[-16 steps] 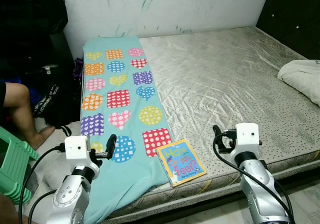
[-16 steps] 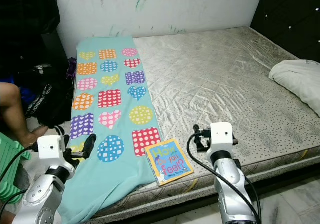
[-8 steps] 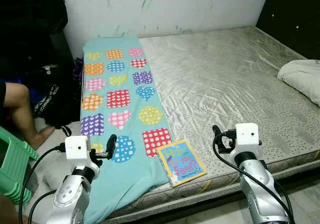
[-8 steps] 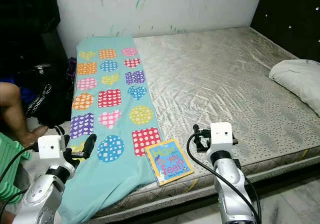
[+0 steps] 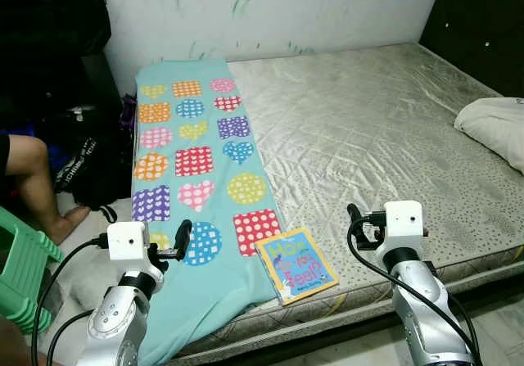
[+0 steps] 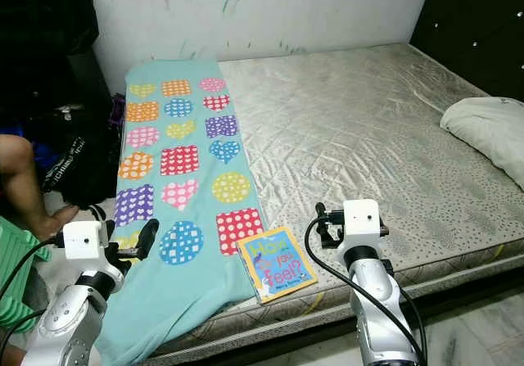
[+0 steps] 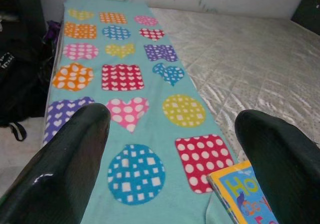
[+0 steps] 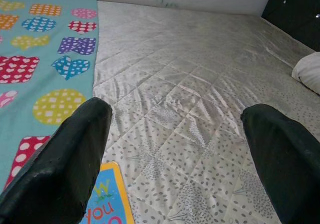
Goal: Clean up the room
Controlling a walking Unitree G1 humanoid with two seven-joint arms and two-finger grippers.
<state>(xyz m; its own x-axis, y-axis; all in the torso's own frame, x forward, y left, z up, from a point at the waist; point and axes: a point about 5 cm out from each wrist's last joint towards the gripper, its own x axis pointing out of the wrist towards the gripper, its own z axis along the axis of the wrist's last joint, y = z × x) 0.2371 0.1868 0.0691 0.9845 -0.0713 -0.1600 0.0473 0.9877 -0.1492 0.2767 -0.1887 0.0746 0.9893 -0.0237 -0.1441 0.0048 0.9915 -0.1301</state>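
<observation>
While both grippers hover with jaws spread wide and holding nothing, the left gripper (image 7: 170,134) over the teal blanket (image 5: 192,157) and the right gripper (image 8: 175,134) over the mattress (image 5: 377,128), the picture book (image 5: 296,264) lies between them at the mattress's near edge.

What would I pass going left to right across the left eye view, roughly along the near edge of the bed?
Green stool → left gripper → patterned blanket → picture book → right gripper → white pillow further back at the right edge.
</observation>
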